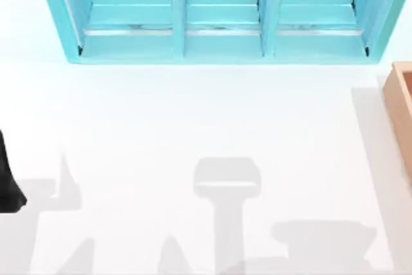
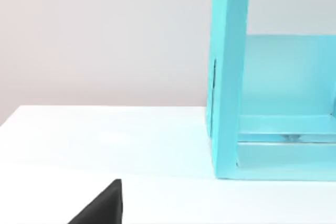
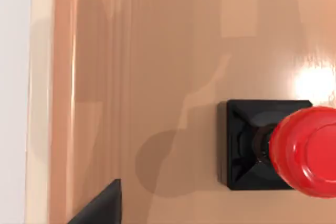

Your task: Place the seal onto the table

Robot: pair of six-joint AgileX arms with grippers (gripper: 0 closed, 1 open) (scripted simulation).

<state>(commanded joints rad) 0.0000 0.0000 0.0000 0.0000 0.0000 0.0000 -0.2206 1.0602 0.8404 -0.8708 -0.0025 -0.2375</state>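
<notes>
Inside the tan wooden box (image 3: 157,77), below the right wrist camera: seal (image 3: 278,148) upright on the box floor, red knob over black square base, untouched, a dark finger tip (image 3: 102,205) of the right gripper well apart from it; spread of those fingers cannot tell. At the left edge of the white table (image 1: 193,114): left arm (image 1: 8,178) parked, its finger tip (image 2: 102,205) near the turquoise shelf unit (image 1: 219,14); spread likewise cannot tell.
</notes>
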